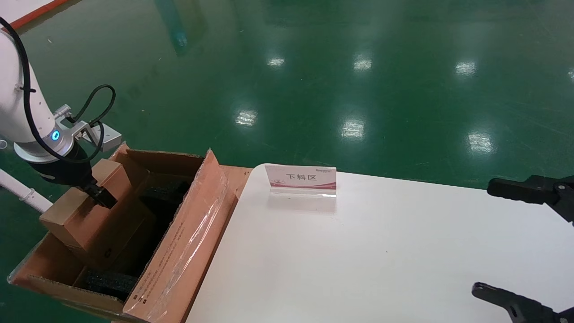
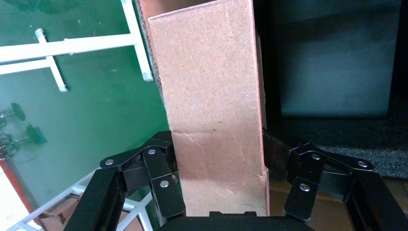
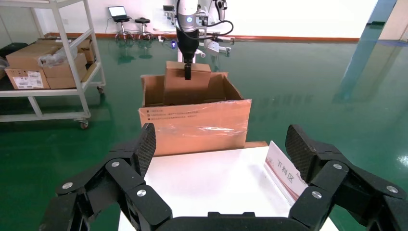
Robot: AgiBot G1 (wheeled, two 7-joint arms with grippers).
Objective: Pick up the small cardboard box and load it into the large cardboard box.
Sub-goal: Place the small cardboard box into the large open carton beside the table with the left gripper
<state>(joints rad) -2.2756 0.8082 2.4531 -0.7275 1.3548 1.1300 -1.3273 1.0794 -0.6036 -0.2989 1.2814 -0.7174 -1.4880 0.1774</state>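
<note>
Lowering stage: left hand (image 1: 96, 192) clamps small cardboard box (image 1: 85, 211), tilted, partly inside large cardboard box (image 1: 179, 251), above black foam (image 1: 110, 283). Left to do, I judge: seat box, release. Right hand (image 3: 221, 154) spread wide over table (image 1: 381, 251), idle.

Around me a glossy green floor (image 1: 358, 80) mirrors ceiling lights. My white desk (image 1: 381, 251) carries a small sign (image 1: 301, 178). Farther off a white shelf cart (image 3: 53, 72) holds cartons, and stools (image 3: 130, 26) stand by the pale wall (image 3: 288, 14).

Small cardboard box (image 1: 85, 211) plain brown, tilted, partly inside large cardboard box (image 1: 179, 264), flaps upright.
</note>
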